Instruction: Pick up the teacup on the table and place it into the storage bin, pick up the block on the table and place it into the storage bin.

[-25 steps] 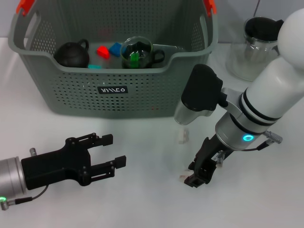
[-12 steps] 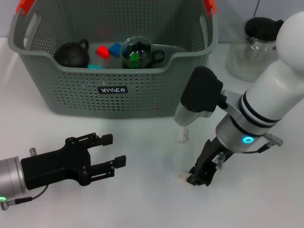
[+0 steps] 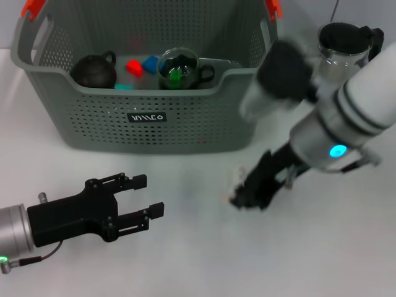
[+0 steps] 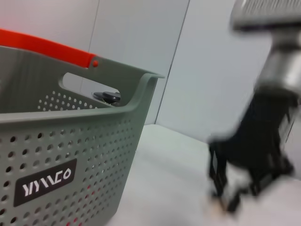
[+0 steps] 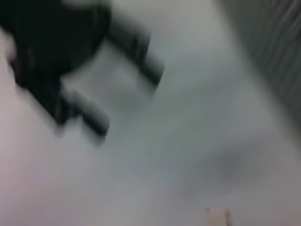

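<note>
The storage bin (image 3: 148, 117) is matt grey-green perforated plastic with glossy orange clips. The desk (image 3: 185, 260) looks smooth, white and faintly sheeny. The left hand (image 3: 133, 201) is matt black; the jug (image 3: 337, 52) is clear glass.

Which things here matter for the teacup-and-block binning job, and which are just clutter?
Job:
storage bin
glass teacup, inside the bin
red block, inside the bin
right pincer, low before the bin

Lying about:
glass jug, beside the bin
black pot, in the bin
left pincer, parked, open
</note>
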`<state>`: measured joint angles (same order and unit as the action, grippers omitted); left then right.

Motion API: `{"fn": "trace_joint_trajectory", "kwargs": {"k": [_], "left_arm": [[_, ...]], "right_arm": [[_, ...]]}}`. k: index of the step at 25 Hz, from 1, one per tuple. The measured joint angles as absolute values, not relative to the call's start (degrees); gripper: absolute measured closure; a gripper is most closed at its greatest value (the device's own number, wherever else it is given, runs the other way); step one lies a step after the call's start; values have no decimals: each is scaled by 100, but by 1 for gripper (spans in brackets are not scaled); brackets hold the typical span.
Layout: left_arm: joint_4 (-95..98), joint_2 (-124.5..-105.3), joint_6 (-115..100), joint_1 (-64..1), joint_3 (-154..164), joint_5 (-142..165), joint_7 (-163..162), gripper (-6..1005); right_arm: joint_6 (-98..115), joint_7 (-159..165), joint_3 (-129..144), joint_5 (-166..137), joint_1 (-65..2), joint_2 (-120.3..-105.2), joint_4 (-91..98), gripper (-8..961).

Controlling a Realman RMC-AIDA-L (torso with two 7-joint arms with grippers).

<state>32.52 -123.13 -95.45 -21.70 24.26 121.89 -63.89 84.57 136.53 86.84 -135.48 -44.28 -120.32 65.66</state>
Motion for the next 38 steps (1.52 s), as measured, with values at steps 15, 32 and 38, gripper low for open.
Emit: {"fn": "trace_joint_trajectory", "kwargs": {"k": [15,32,38], "left_arm": [[3252,-12287,-9602,-2121,2340,12197,-6390,276],[3170,-12322,-9985,-2159,2339,12135,-6352,276],[3139,-12323,-10036,-2161,2340,12128,-6330,276]], "right_arm": [[8882,12911,6604,-11429,-3652,-12015,8498,717],[5917,13777,6305,-14112,-6026,-12006,5461,661],[5056,13689,6412,-14446,-6697,-12000,3995,642]]}}
